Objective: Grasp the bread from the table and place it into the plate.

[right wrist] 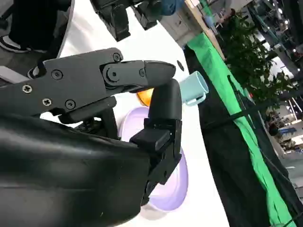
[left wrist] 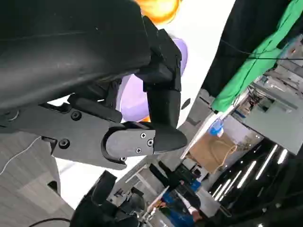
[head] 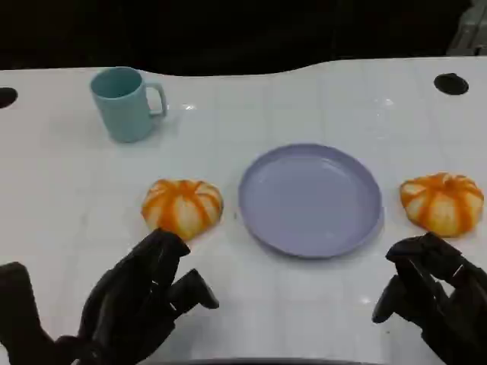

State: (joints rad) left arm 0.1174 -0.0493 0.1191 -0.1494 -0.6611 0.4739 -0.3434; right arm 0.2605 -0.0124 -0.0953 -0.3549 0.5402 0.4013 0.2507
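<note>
White glossy counter (head: 319, 319), faint grid lines, ceiling glare near 12 o'clock. Black round holes at 9 and 2 o'clock edges. Black backdrop (head: 228, 30) behind far edge. Wrist views: green cloth (right wrist: 227, 75) over black drape, potted plants (right wrist: 255, 61), ceiling strip lights (left wrist: 251, 172), cardboard box (left wrist: 213, 151), grey floor (left wrist: 23, 189).

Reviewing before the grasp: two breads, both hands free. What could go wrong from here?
1. Both breads sit close to the plate rim; grasping the left bread with the left hand could nudge the plate.
2. The right hand sits farther from the right bread, but both could reach together and meet over the plate.
</note>
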